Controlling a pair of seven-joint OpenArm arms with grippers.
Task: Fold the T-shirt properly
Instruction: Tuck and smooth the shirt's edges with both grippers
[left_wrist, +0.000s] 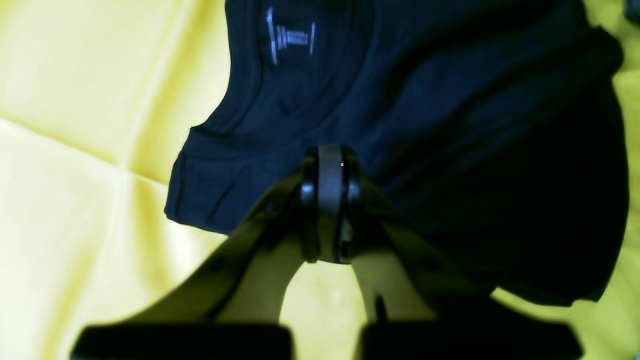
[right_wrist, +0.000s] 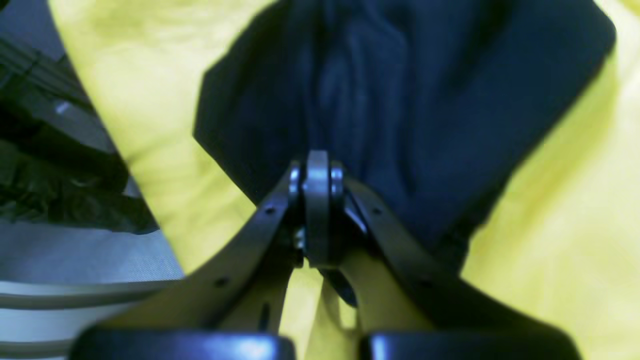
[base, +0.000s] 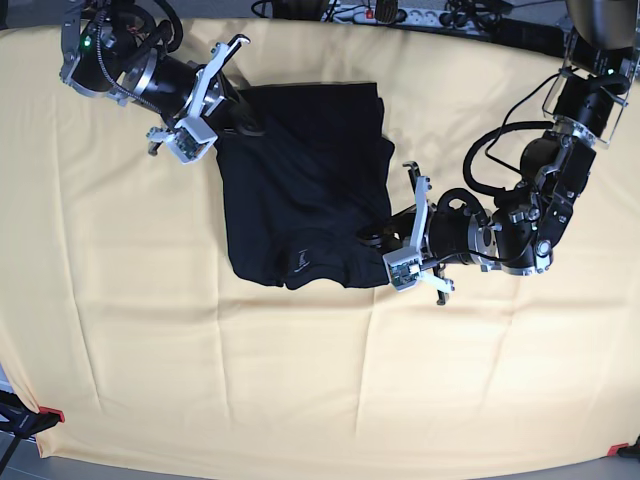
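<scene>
The black T-shirt (base: 300, 180) lies partly folded on the yellow table cloth (base: 300, 380), its collar toward the near side with a pale label mark (base: 298, 260). My left gripper (base: 378, 240) sits at the shirt's near right edge. In the left wrist view this gripper (left_wrist: 330, 155) is shut and empty above the T-shirt (left_wrist: 450, 125), beside the collar and label mark (left_wrist: 292, 37). My right gripper (base: 240, 115) is at the far left corner. In the right wrist view it (right_wrist: 317, 160) is shut and empty above the T-shirt (right_wrist: 400, 100), and wrinkles run toward its tips.
A power strip with cables (base: 380, 12) lies along the table's far edge. Red clamps (base: 50, 413) hold the cloth at the near corners. In the right wrist view the table edge and dark gear (right_wrist: 50, 175) show at the left.
</scene>
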